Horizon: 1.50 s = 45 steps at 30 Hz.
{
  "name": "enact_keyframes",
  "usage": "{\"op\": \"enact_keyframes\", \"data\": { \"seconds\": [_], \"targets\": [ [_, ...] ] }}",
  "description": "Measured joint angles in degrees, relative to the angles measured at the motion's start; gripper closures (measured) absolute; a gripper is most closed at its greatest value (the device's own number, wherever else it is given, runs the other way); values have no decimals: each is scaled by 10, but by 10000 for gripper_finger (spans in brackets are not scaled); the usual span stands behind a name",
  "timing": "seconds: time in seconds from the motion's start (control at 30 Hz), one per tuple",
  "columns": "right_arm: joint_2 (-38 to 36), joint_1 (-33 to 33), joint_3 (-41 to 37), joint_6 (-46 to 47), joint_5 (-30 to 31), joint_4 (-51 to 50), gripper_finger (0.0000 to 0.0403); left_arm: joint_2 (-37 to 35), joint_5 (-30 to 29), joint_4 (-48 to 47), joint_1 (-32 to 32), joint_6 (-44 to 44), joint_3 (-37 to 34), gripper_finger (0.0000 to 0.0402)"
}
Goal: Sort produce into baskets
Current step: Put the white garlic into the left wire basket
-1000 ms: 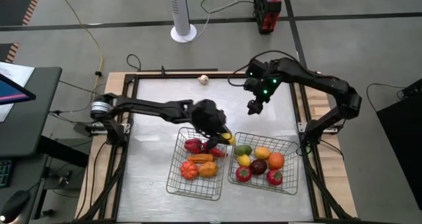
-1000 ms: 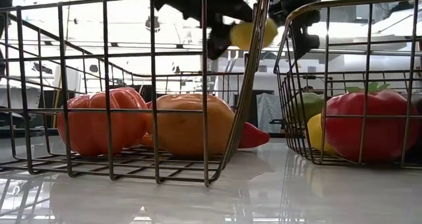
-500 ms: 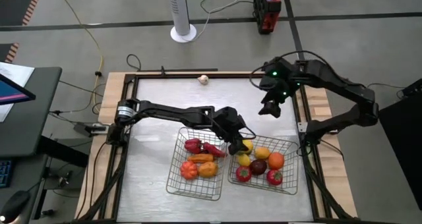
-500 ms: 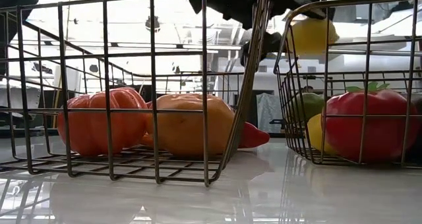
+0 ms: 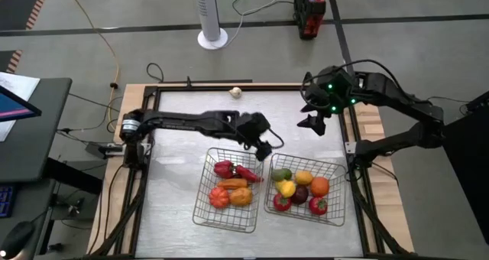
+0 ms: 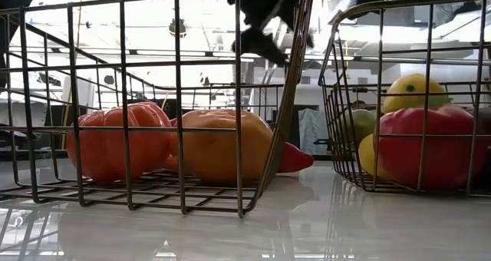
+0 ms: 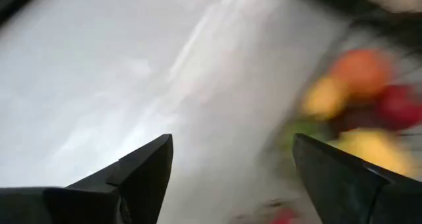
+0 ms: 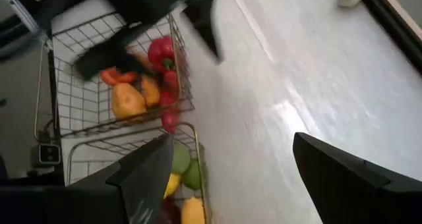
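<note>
Two wire baskets stand side by side near the table's front: the left basket (image 5: 206,206) holds red and orange produce, the right basket (image 5: 336,172) holds green, yellow, orange, purple and red pieces. A yellow fruit (image 5: 286,188) (image 6: 410,92) lies on top of the pile in the right basket. My left gripper (image 5: 265,147) (image 7: 231,145) hangs open and empty just beyond the gap between the baskets. My right gripper (image 5: 313,125) (image 8: 231,141) is open and empty, high over the table's far right. A whitish piece (image 5: 236,92) rests on the table by the far edge.
Bare tabletop (image 5: 183,149) stretches between the baskets and the far edge. A raised wooden frame (image 5: 367,118) borders the table. A white fan base (image 5: 212,38) and a red device (image 5: 309,11) stand on the floor beyond.
My left gripper carried the yellow fruit from over the left basket's far right corner toward the right basket, opened and let go. The fruit dropped onto the pile there. The gripper then drew back up and toward the far edge. My right gripper moved up and toward the right edge.
</note>
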Motion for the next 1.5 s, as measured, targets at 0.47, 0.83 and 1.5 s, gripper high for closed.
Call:
{"op": "enact_keyframes", "data": {
  "seconds": [0.47,0.83,1.5],
  "targets": [
    [21,46,-65,132,85,132,65,-2,81,2,249,221,-90,132],
    [91,33,-68,240,89,188,65,1,297,58,384,284,-152,132],
    [148,73,-68,356,118,236,65,-1,194,361,394,308,-356,132]
  ]
}}
